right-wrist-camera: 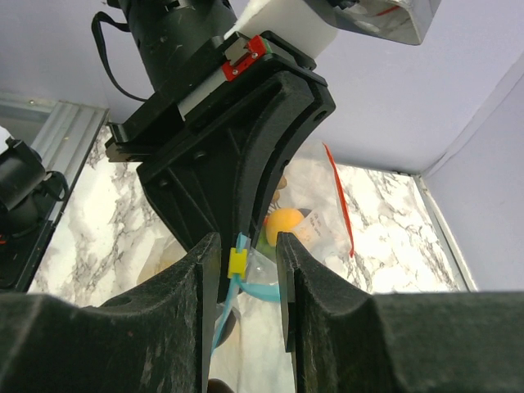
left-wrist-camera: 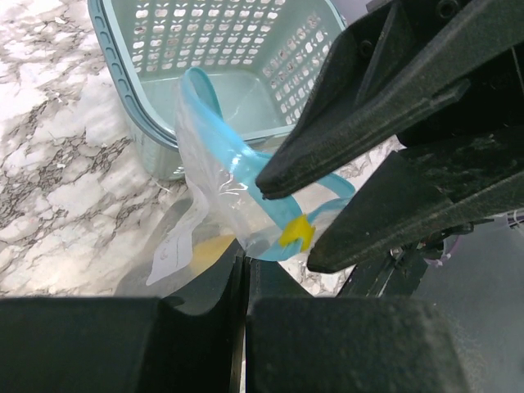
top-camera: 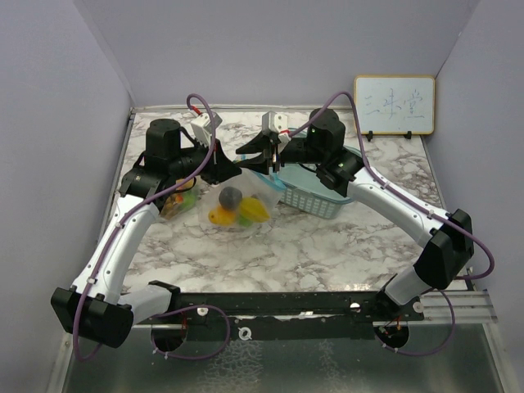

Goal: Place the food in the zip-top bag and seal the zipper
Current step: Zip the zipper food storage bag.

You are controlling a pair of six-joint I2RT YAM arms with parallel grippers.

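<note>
Zipper slider [right-wrist-camera: 237, 262] within parted right gripper [right-wrist-camera: 248, 262], left gripper [left-wrist-camera: 246, 274] pinching zip-top bag [left-wrist-camera: 217, 176]

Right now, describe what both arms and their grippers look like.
Both arms have white links with black joint housings: left arm, right arm. A purple cable loops along each. The left gripper and right gripper have thick matte black fingers; the left gripper body carries a white block with a red tab.

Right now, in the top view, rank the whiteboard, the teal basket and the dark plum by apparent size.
Largest: whiteboard and teal basket, too alike to rank; the right arm hides part of the basket.
Smallest: dark plum, inside the bag.
</note>
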